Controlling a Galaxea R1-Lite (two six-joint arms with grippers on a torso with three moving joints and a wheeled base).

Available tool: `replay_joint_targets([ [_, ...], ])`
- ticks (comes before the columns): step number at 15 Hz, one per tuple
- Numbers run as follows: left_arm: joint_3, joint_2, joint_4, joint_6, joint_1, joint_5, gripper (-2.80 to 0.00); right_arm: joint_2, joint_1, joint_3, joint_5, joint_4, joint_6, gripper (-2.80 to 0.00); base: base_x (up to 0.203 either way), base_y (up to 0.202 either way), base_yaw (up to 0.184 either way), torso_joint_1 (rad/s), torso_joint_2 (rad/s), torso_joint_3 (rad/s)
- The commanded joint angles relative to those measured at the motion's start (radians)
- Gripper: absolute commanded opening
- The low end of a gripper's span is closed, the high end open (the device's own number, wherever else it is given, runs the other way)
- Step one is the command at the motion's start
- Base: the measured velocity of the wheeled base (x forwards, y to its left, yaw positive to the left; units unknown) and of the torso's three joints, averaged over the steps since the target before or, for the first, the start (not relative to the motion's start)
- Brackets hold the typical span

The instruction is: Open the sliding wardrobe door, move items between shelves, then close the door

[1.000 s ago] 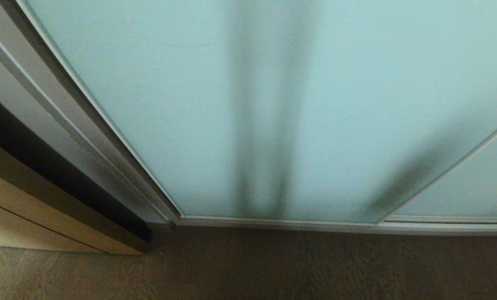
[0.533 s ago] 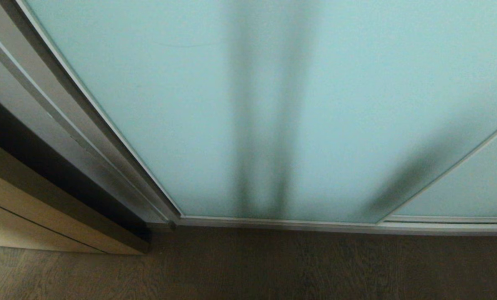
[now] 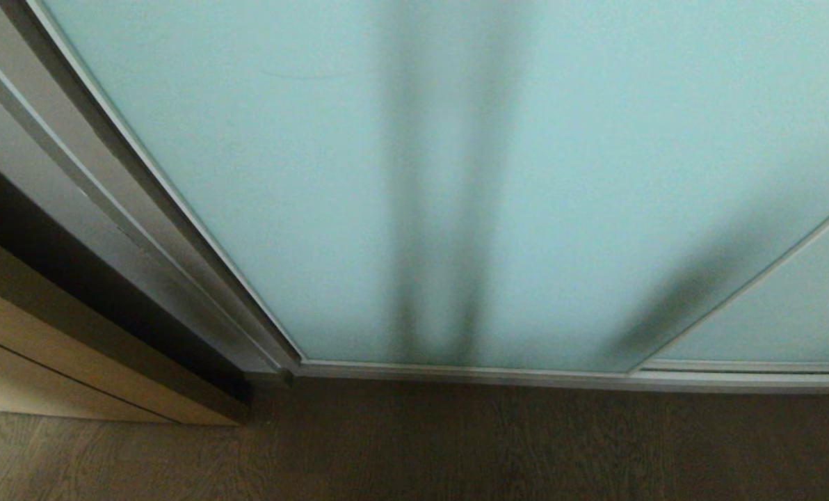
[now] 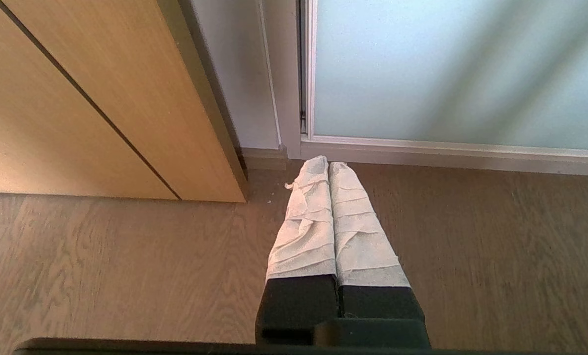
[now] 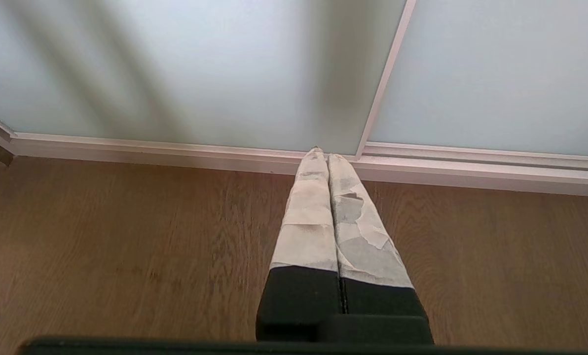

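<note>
Two robot hands, left hand [image 4: 328, 165] and right hand [image 5: 322, 154], hang empty with wrapped fingers pressed together above the wooden floor [image 3: 526, 445]. The frosted sliding wardrobe door [image 3: 456, 174] ahead stands fully closed, so every step seems left

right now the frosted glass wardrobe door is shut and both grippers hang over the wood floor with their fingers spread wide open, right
Not quite. The left gripper and the right gripper are shut, as both wrist views show. The sliding wardrobe door is closed, and both hang over the wood floor.
</note>
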Motion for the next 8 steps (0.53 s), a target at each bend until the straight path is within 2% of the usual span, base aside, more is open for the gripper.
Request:
replay_joint_targets([
  [1, 0.0, 0.003, 0.0, 0.0, 0.0, 0.0, -2.8, -0.002, 0.0, 0.0, -0.002, -0.001, -0.006, -2.8, 0.0, 0.0, 0.0, 0.0, 0.0, 0.0],
  [8, 0.0, 0.003, 0.0, 0.0, 0.0, 0.0, -2.8, -0.001, 0.0, 0.0, 0.0, 0.016, -0.009, -2.8, 0.0, 0.0, 0.0, 0.0, 0.0, 0.0],
])
